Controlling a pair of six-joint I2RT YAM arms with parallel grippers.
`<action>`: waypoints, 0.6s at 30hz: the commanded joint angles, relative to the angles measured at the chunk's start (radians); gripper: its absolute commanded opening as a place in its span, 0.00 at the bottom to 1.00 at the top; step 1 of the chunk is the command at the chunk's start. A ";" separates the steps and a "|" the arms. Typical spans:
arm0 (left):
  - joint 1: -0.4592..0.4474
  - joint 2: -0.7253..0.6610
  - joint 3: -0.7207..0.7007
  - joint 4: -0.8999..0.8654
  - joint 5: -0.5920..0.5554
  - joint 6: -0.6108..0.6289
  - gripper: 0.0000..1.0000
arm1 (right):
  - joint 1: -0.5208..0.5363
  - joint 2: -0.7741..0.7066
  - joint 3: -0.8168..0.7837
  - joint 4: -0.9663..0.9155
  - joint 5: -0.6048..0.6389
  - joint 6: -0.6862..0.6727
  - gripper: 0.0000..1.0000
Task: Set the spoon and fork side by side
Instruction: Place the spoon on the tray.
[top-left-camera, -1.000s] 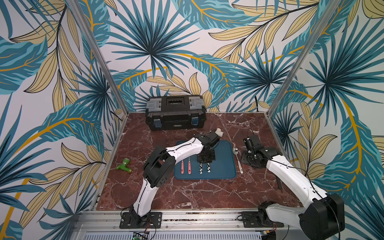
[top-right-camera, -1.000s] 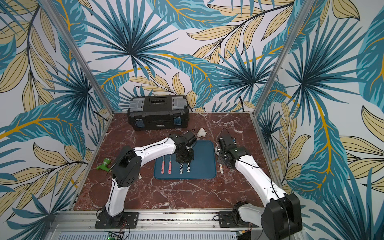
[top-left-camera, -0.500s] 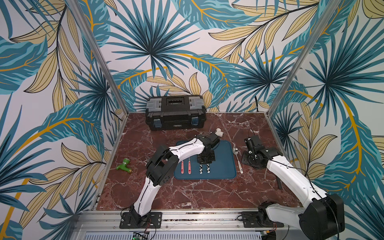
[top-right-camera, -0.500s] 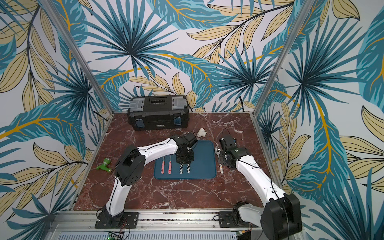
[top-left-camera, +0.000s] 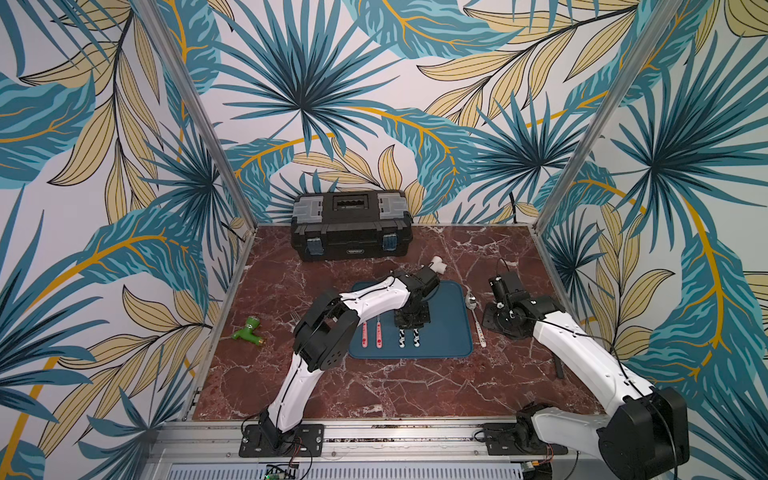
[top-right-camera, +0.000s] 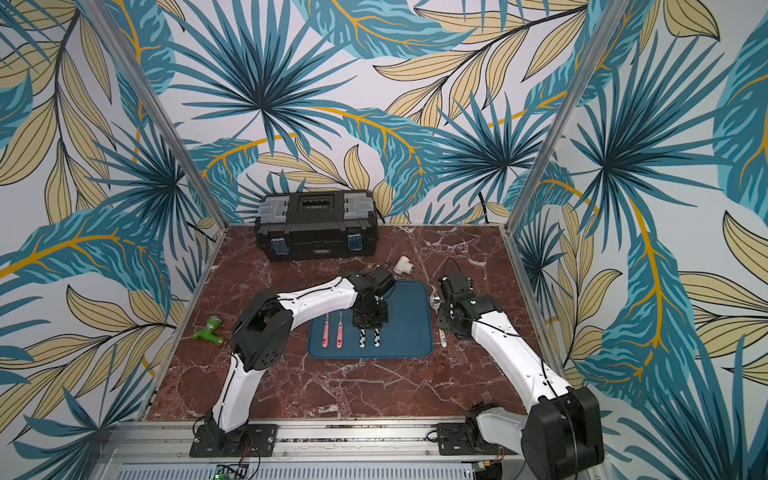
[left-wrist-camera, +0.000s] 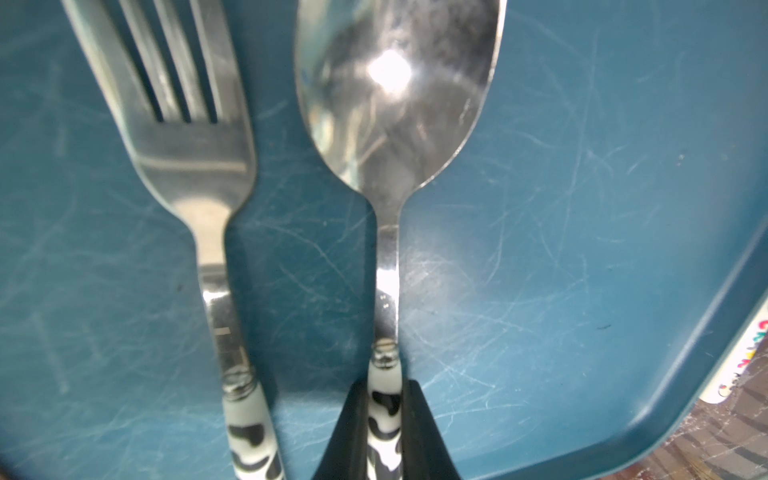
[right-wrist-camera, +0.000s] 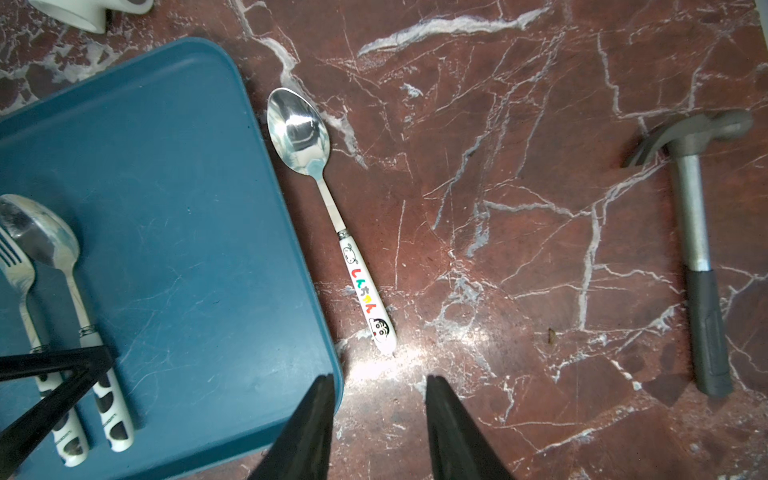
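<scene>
On the blue tray the spoon and the fork, both with cow-patterned handles, lie parallel and close together. My left gripper is shut on the spoon's handle just below the metal neck. In both top views it stands over the two handles, near the tray's middle. My right gripper hangs open over the bare marble off the tray's right edge, holding nothing.
A cartoon-handled spoon lies on the marble beside the tray, just ahead of the right gripper. Two pink-handled utensils lie on the tray's left part. A hammer, a black toolbox, a green toy and a white fitting stand around.
The left arm's elbow has shifted slightly. Both grippers and the cutlery stay where they were.
</scene>
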 joint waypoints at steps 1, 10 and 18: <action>-0.001 0.003 0.033 0.003 0.003 -0.007 0.12 | -0.005 -0.012 -0.023 0.006 -0.004 -0.003 0.43; -0.003 -0.001 -0.001 0.015 0.018 -0.015 0.15 | -0.006 -0.011 -0.032 0.015 -0.012 0.003 0.43; -0.003 0.009 -0.003 0.002 0.026 -0.016 0.17 | -0.006 -0.014 -0.030 0.018 -0.012 0.003 0.44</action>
